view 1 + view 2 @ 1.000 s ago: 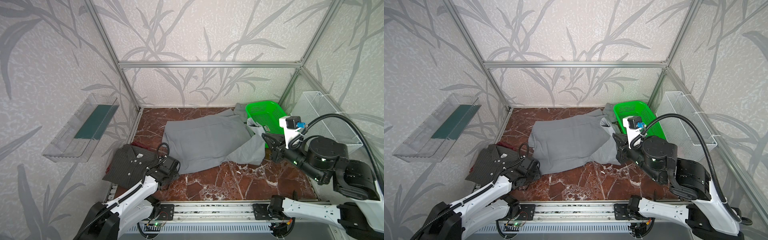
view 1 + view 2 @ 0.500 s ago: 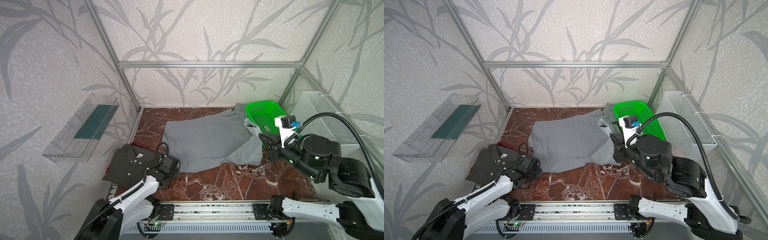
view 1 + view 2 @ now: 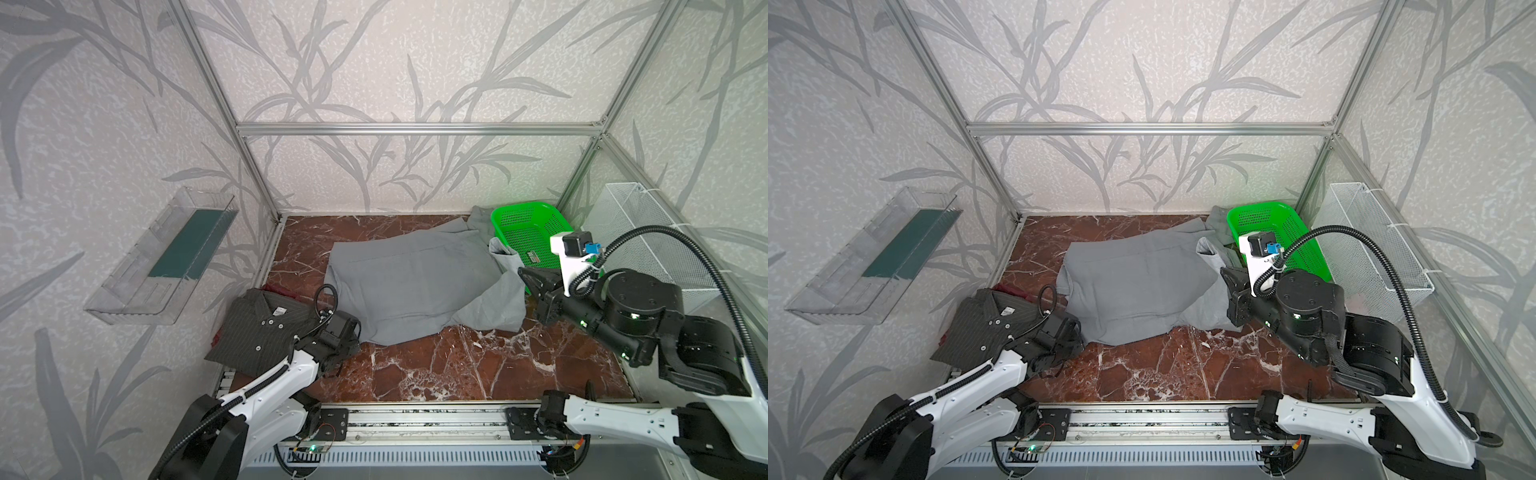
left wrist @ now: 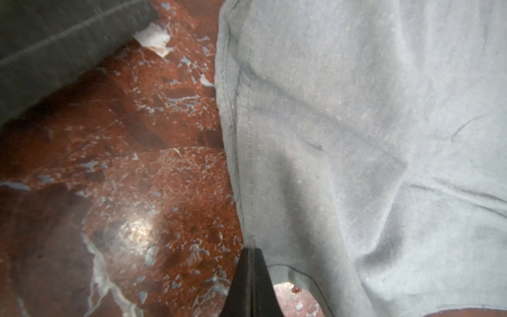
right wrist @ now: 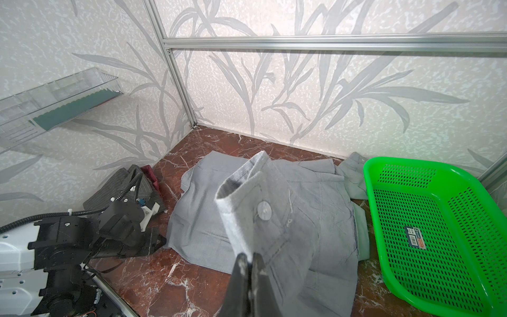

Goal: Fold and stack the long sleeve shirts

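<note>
Right tool (image 5: 249, 258) pinching grey shirt (image 5: 315, 219) cuff (image 5: 238, 192), button (image 5: 264, 210) seen only from wrist

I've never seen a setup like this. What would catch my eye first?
A big grey shirt sprawls across the middle of the red marble table, one buttoned cuff held up in the shut right gripper. In the far right corner sits a bright green basket, and at the near left lies a folded dark pinstriped shirt.
</note>
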Robot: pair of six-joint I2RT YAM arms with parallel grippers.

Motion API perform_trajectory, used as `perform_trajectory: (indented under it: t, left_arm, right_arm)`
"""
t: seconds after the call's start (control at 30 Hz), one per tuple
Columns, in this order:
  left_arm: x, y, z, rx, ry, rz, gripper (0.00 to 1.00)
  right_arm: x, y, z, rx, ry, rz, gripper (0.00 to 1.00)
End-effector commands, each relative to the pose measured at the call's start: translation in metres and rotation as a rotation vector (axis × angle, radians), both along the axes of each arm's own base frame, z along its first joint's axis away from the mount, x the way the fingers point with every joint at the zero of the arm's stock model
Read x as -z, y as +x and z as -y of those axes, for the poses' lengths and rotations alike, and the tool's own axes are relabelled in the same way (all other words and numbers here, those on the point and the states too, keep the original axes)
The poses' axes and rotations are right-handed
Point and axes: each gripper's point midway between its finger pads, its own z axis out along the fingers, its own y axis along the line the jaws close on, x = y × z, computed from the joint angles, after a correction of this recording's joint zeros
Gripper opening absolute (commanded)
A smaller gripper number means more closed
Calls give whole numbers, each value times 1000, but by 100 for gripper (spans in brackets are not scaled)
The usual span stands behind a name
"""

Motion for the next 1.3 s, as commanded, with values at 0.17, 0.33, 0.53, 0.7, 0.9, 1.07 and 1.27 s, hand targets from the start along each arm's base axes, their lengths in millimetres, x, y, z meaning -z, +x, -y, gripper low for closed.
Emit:
perform_trajectory:
  t: [0.17, 0.33, 0.53, 0.7, 0.9, 1.07, 1.27]
  left_arm:
    - [-35, -19, -8, -33, -34, 11, 0]
    - [-59, -23, -18, -83, -52, 68, 0]
    - [-80, -25, -20, -108, -74, 94, 0]
    - [-89, -19, -22, -121, -62, 103, 0]
    - [-113, -2, -28, -162, -66, 120, 0]
    - [-113, 14, -30, -199, -93, 86, 0]
    - [-111, 27, -43, -256, -94, 55, 0]
  right_arm:
    - [-15, -4, 6, -1, 45, 19, 0]
    - [-22, -2, 12, 18, 38, 46, 0]
    - [-46, 0, 23, 51, 18, 108, 0]
    - [-64, 4, 26, 75, -1, 169, 0]
    - [-84, 23, 11, 116, -97, 276, 0]
    - [-92, 52, -11, 140, -161, 312, 0]
    - [-79, 108, -18, 106, -69, 181, 0]
